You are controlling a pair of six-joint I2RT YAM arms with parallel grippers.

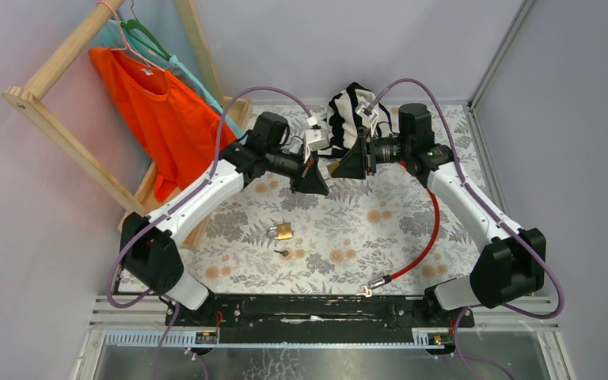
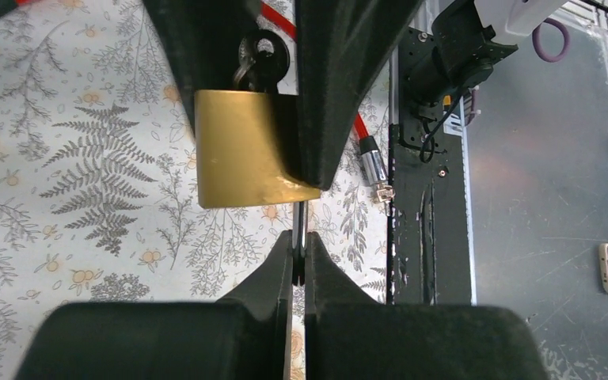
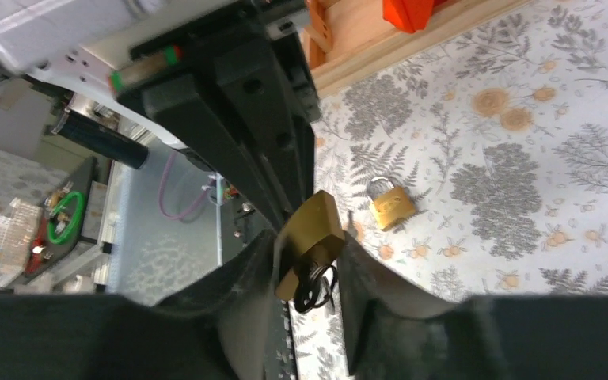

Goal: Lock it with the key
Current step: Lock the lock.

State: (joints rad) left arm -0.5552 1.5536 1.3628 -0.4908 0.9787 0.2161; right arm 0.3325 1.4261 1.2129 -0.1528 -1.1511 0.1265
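Observation:
A brass padlock (image 1: 332, 169) hangs in the air between my two grippers at the far middle of the table. In the left wrist view its body (image 2: 241, 150) faces the camera, with a black-headed key (image 2: 261, 55) in its far end. My left gripper (image 2: 299, 253) is shut on the thin silver shackle (image 2: 301, 218) that sticks out of the near end. My right gripper (image 3: 309, 265) is partly open around the key's black head (image 3: 313, 286), with the padlock (image 3: 313, 229) just beyond its fingertips. From above, the left gripper (image 1: 321, 184) and the right gripper (image 1: 342, 166) meet tip to tip.
A second brass padlock (image 1: 283, 231) and a small loose key (image 1: 283, 253) lie on the floral mat. A red cable lock (image 1: 419, 241) curves along the right. A wooden rack (image 1: 63, 71) with an orange shirt (image 1: 154, 111) stands far left. A striped cloth (image 1: 348, 107) lies at the back.

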